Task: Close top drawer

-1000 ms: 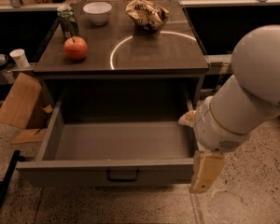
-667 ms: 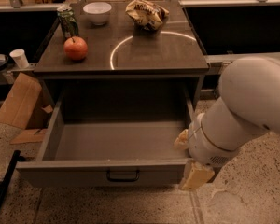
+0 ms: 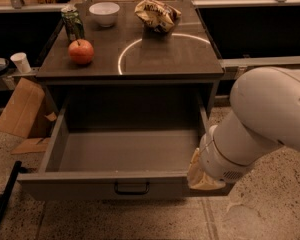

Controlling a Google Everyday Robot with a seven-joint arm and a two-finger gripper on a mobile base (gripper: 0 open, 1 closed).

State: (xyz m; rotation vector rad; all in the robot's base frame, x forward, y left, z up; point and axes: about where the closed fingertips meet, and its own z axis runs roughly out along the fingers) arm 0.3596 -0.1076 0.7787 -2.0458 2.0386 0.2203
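Note:
The top drawer [image 3: 90, 186] is pulled far out of the grey cabinet, and its shallow grey tray shows nothing inside. Its flat front faces me with a small black bail handle [image 3: 132, 188] at the centre. No other drawers are in view. My gripper [image 3: 202, 178] shows as a beige piece at the end of the bulky white arm [image 3: 260, 129]. It sits against the drawer's front right corner, at the top edge of the drawer front. The arm hides the right end of the drawer front.
On the cabinet top stand a red apple [image 3: 81, 51], a green can [image 3: 72, 23], a white bowl [image 3: 104, 13] and a crumpled snack bag [image 3: 157, 15]. Cardboard [image 3: 22, 109] and a white cup [image 3: 21, 62] are at the left. A black pole [image 3: 2, 204] crosses the lower left floor.
The arm has swung left and lower, bringing the gripper from beside the drawer to its front right corner. The drawer has not visibly moved.

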